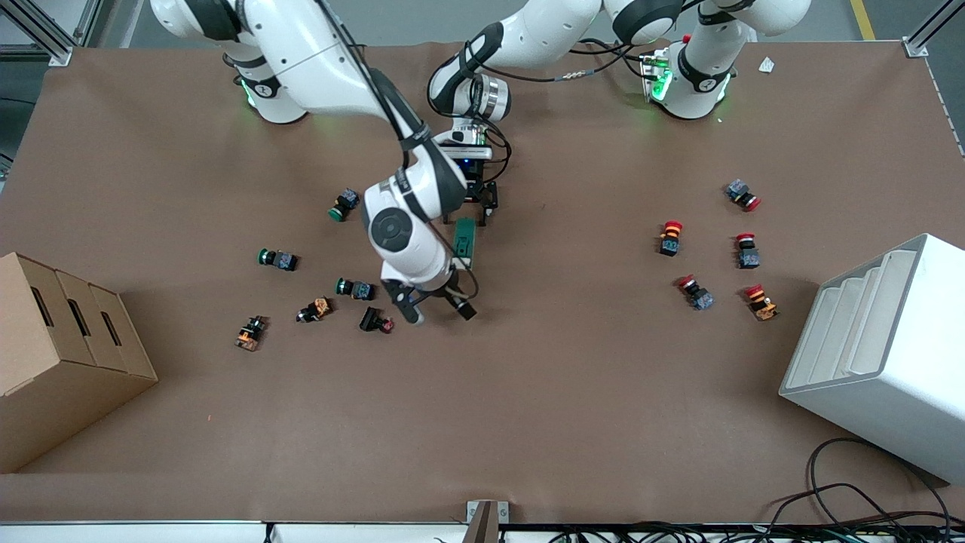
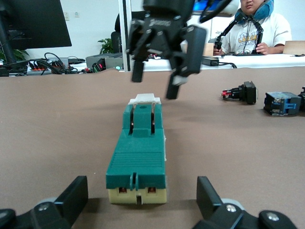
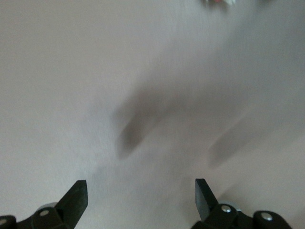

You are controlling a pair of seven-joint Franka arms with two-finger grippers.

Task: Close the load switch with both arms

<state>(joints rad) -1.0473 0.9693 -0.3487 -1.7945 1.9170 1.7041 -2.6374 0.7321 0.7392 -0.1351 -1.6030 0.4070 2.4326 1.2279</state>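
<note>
So the left gripper (image 1: 483, 197) sits low with fingers spread wide, just at the load switch's (image 1: 465, 243) end toward the bases. The switch lies flat mid-table. Right gripper (image 1: 437, 308) hangs open over bare table beyond its nearer end, touching nothing, green-capped push buttons (image 1: 354, 288) nearby.

Robotics lab. Two arms are mounted on a brown-covered worktop (image 1: 528, 392) framed by aluminium profiles (image 1: 45, 30). The left wrist view shows desks with a monitor (image 2: 33, 21), cables (image 2: 52, 66) and a seated operator (image 2: 255, 26).
</note>
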